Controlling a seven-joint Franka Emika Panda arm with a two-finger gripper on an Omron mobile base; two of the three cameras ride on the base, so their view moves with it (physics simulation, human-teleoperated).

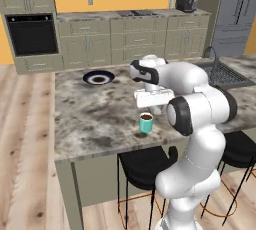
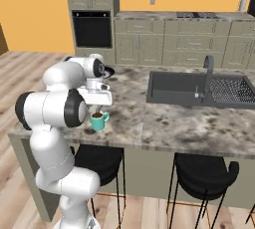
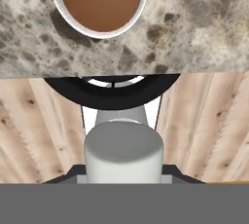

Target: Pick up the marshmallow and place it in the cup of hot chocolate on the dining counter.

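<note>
Overhead, gripper (image 3: 124,177) clamped on marshmallow (image 3: 123,151), teal cup (image 3: 99,4) full of brown hot chocolate

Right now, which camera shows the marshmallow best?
The hand view: the marshmallow sits large between the gripper's tips, with the cup beyond it. In both base views the arm and hand hide it.

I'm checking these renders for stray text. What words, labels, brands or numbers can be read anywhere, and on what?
None can be read.
Small teal mug: plain, no print.
White marshmallow chunk: unmarked.
Round dark-blue-rimmed plate: no lettering.
Black wall oven: no legible brand or display.
Dark toaster: too small to tell.
</note>
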